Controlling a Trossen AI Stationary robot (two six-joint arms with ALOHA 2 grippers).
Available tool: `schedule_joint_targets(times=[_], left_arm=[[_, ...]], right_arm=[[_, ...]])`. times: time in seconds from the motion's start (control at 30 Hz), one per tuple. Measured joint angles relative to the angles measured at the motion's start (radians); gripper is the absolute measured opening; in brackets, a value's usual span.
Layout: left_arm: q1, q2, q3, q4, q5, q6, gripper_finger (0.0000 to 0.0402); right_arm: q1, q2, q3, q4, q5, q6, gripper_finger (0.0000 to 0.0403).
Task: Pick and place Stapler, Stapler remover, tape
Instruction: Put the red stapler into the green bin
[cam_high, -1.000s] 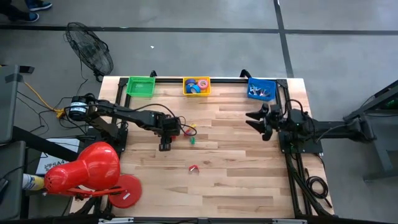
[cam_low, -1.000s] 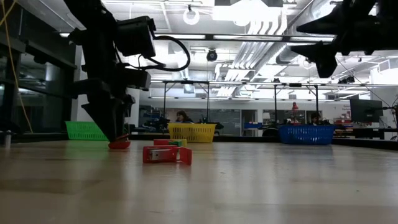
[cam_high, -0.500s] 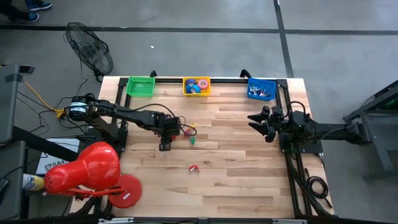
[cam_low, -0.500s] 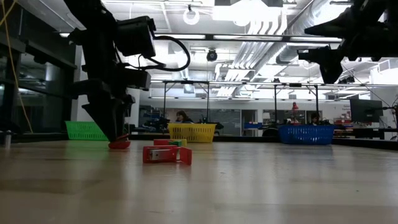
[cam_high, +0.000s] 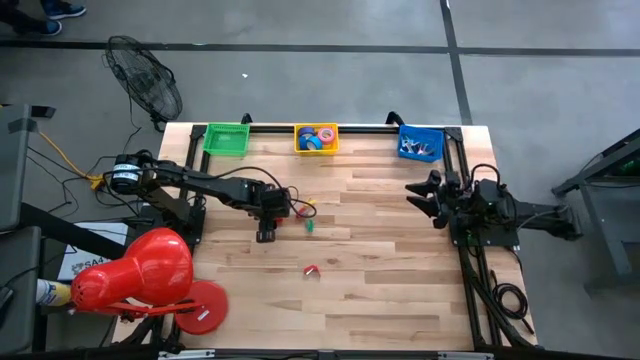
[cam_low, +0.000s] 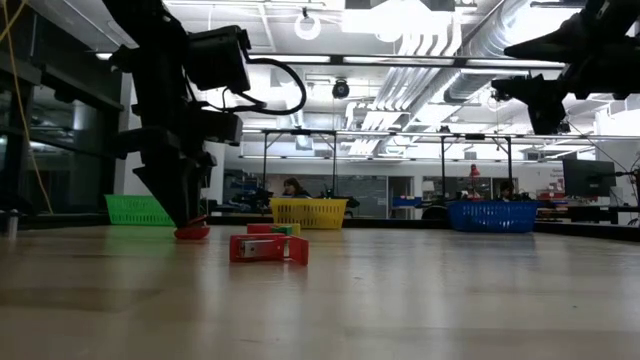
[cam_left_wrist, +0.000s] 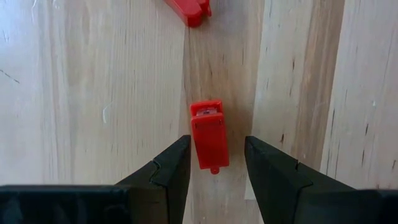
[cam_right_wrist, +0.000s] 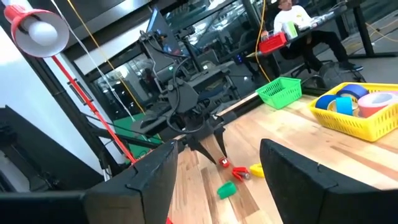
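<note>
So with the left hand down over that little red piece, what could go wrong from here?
1. The small red stapler lies slightly tilted between the left hand's open fingers; closing could twist it or push it out.
2. Another red piece lies just beyond it, and green and yellow pieces are close by; a sideways move could knock them.
3. The right hand waits raised, open, near the blue basket.

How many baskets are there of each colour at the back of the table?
Green basket: 1
Yellow basket: 1
Blue basket: 1
Total: 3 baskets
</note>
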Motion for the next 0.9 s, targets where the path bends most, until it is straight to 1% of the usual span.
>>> schedule_joint_targets(times=[0.23, 0.4, 0.57, 0.67, 0.9], left_arm=[[0.0, 0.0, 0.0, -0.003, 0.005, -0.001, 0.0147], [0.0, 0.0, 0.0, -0.003, 0.013, -0.003, 0.0147], [0.0, 0.0, 0.0, -0.003, 0.016, -0.003, 0.0147], [0.0, 0.0, 0.0, -0.003, 0.016, -0.001, 0.0147], [0.0, 0.0, 0.0, -0.002, 0.011, 0.0, 0.0147]], right_arm=[[0.0, 0.003, 0.001, -0.039, 0.01, -0.017, 0.0221], [0.0, 0.003, 0.001, -0.062, 0.032, -0.065, 0.022], [0.0, 0.004, 0.001, -0.104, 0.094, -0.112, 0.022], [0.0, 0.005, 0.001, -0.115, 0.1, -0.131, 0.0221], [0.0, 0.005, 0.001, -0.113, 0.058, -0.034, 0.022]])
